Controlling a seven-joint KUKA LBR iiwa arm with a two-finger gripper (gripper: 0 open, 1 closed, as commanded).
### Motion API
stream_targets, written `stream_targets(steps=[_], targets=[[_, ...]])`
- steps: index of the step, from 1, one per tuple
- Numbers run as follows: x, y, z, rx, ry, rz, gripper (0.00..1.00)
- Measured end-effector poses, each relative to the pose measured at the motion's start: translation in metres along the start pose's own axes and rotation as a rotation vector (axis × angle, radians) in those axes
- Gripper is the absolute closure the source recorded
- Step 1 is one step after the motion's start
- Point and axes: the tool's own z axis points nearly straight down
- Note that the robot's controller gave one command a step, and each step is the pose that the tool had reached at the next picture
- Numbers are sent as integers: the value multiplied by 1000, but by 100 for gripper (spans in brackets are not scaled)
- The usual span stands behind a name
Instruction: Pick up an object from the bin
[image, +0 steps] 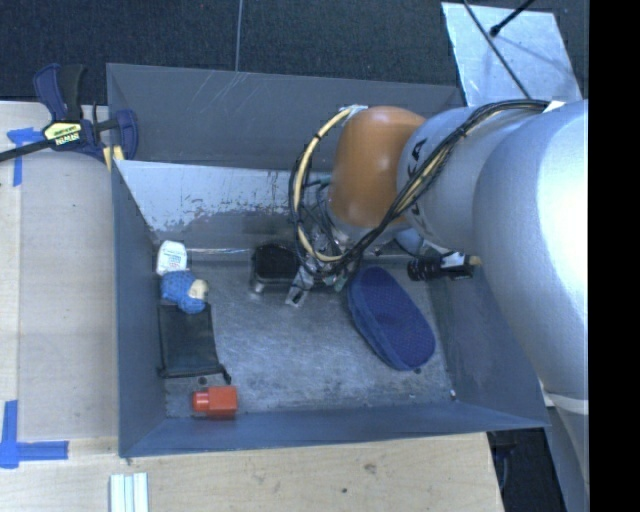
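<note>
My gripper (298, 288) is low over the bin floor, at the middle near the back wall, under the orange cover. A small black boxy thing (272, 263) lies right against its left side; whether it is gripped I cannot tell. A dark blue oval pouch (392, 316) lies on the floor just right of the gripper. A black marker (440, 268) lies behind the pouch, close to the arm.
At the bin's left lie a small white bottle (172, 258), a blue soft toy (182, 291), a flat black rectangular case (187, 340) and a red-orange block (215, 402) at the front. The arm covers the bin's right back corner.
</note>
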Motion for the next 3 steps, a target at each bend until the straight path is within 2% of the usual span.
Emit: stream_targets(steps=[1, 2, 3], targets=[[-9, 2, 3, 5, 12, -46, 100], [-5, 4, -92, 3, 13, -30, 100], [-8, 4, -149, 5, 15, -46, 100]])
